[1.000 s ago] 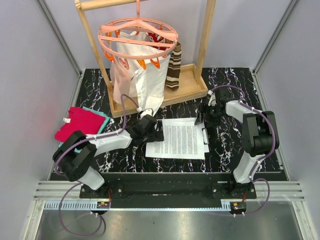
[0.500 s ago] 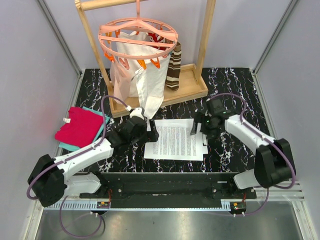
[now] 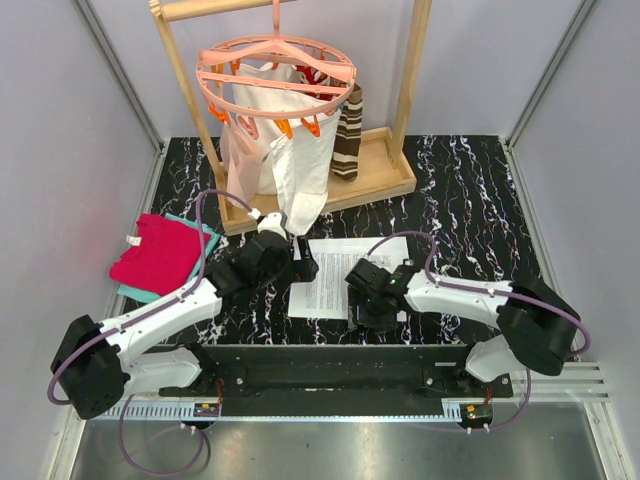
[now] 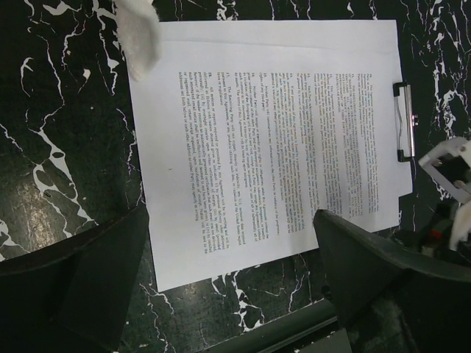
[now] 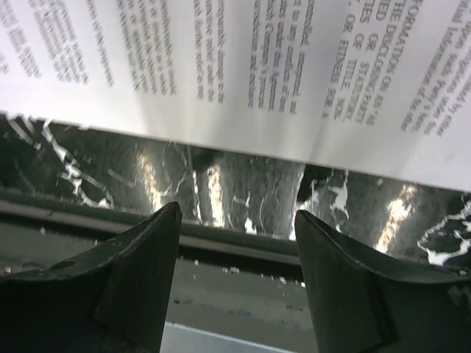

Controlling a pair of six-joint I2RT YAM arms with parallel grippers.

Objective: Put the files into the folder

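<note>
Whereas the right gripper (image 5: 235, 212) stood at the right edge of the files (image 3: 338, 268) a second ago, it now hangs over their near edge, fingers apart and empty. The left gripper (image 4: 229, 215) gapes wide over their left side. The sheets lie mid-way across the black marbled table (image 3: 470, 190), with grey walls (image 3: 60, 120) around.

We can read some big letters on the files (image 5: 243, 66), in the upper right of the right wrist view: "FORMATION", "THE DISCLOSING", "OF TITLE" and "OR FITNESS". The other print is too small for us to read.
</note>
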